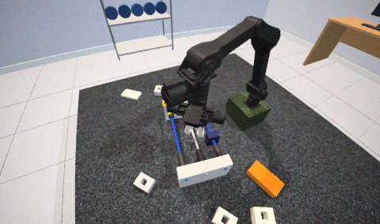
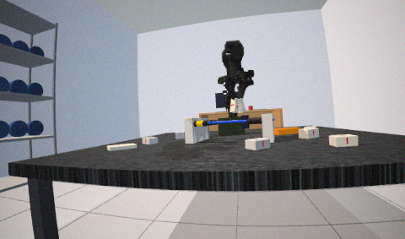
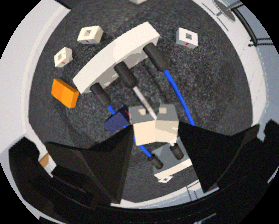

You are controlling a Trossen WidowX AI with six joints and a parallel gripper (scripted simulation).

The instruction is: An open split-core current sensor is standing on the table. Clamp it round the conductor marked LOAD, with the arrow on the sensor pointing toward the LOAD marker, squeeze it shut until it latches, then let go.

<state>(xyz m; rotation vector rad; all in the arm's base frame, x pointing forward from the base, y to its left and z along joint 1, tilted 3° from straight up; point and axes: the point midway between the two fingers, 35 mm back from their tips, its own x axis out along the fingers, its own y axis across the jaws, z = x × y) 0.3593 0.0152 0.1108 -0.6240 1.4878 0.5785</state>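
Note:
The white split-core sensor (image 1: 190,132) (image 2: 237,105) (image 3: 156,132) hangs in my gripper (image 3: 155,127), which is shut on it. Its two halves stand apart at an angle in the exterior view, with a small red mark on one. The sensor is above the conductors, over or near the middle white conductor (image 1: 195,141) (image 3: 144,101). One blue conductor (image 1: 176,134) (image 2: 224,122) (image 3: 176,92) has a yellow band (image 2: 199,123) at its far end; lettering is unreadable. The other blue conductor passes through a navy block (image 1: 212,138) (image 3: 117,120). The arm hides part of the far end in the top view.
White end blocks (image 1: 203,172) (image 2: 267,129) (image 3: 117,54) hold the conductors. An orange block (image 1: 265,178) (image 2: 288,131) (image 3: 65,93) lies beside the near end block. Several white blocks with square holes and a pale slab (image 1: 131,94) (image 2: 121,147) lie around. A green box (image 1: 248,111) is at the arm's base.

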